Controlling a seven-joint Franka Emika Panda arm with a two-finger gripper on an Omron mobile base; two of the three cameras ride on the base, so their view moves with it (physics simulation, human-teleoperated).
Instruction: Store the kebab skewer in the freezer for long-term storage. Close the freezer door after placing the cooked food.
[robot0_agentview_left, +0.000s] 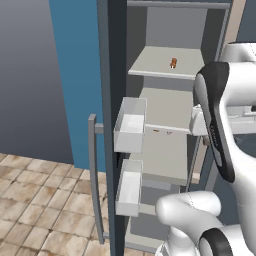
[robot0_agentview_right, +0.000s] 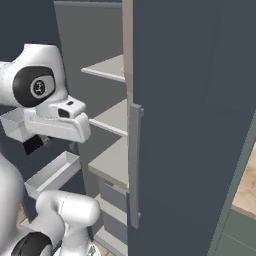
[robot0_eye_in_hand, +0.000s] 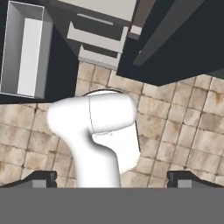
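Note:
The kebab skewer (robot0_agentview_left: 173, 62), a small reddish-orange piece, lies on the top light grey shelf (robot0_agentview_left: 155, 64) of the freezer (robot0_agentview_left: 170, 30). The freezer door (robot0_agentview_left: 112, 75) stands wide open, seen edge-on, with its bar handle (robot0_agentview_left: 92, 170) on the outside and whitish bins (robot0_agentview_left: 131, 125) inside. My gripper (robot0_eye_in_hand: 113, 178) is open and holds nothing; it points down at the floor in front of the freezer. Its dark fingertips (robot0_eye_in_hand: 43, 177) sit far apart. In the right base view a dark finger (robot0_agentview_right: 34, 144) hangs under the hand, beside a door bin (robot0_agentview_right: 52, 172).
The neighbouring dark grey door (robot0_agentview_right: 195, 110) with its own vertical handle (robot0_agentview_right: 134, 165) stands shut to the right of the freezer. Lower shelves (robot0_agentview_left: 162, 155) and drawers (robot0_eye_in_hand: 98, 43) fill the compartment. Tiled floor (robot0_agentview_left: 35, 200) lies to the left of the door.

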